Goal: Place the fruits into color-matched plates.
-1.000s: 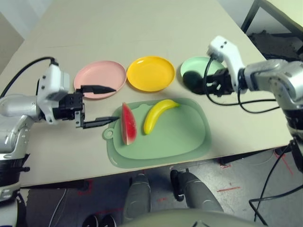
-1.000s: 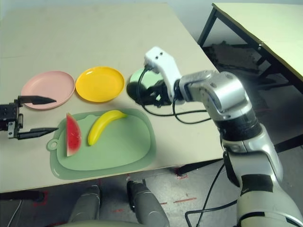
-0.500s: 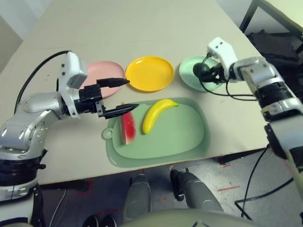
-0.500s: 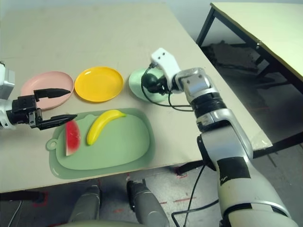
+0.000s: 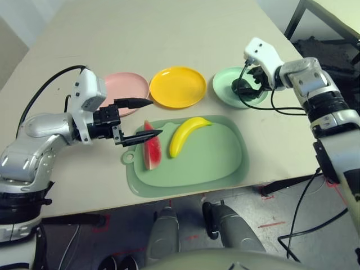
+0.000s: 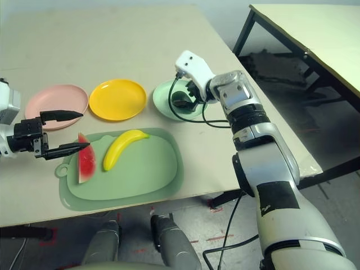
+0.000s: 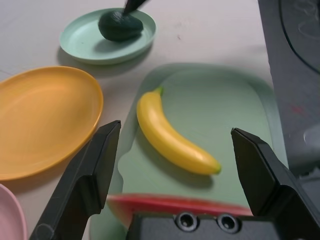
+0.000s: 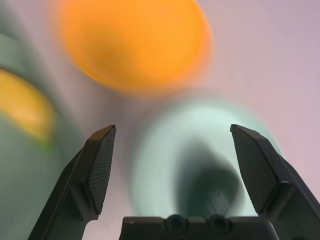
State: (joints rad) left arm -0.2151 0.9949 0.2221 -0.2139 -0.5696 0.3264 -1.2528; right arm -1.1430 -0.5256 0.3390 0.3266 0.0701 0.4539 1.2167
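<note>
1. Pale green rounded-rectangle mat (image 5: pixel 219 163), lower middle of the left eye view, its ring tab (image 5: pixel 129 157) at its left end.
2. Light beige desk (image 5: pixel 84 191) under the mat, reaching to the top of the frame.
3. Second table (image 6: pixel 320 34), pale-topped with dark legs, upper right of the right eye view; a dark heap (image 6: pixel 273 70) lies beneath it.
4. Grey floor (image 5: pixel 253 208) along the bottom, with red marks (image 5: pixel 272 224).

Pale wall (image 6: pixel 225 14) stands at the far side, a light-topped side table (image 6: pixel 320 34) with dark legs to the right, above a grey floor (image 5: pixel 275 216) with red marks (image 5: pixel 272 224).
</note>
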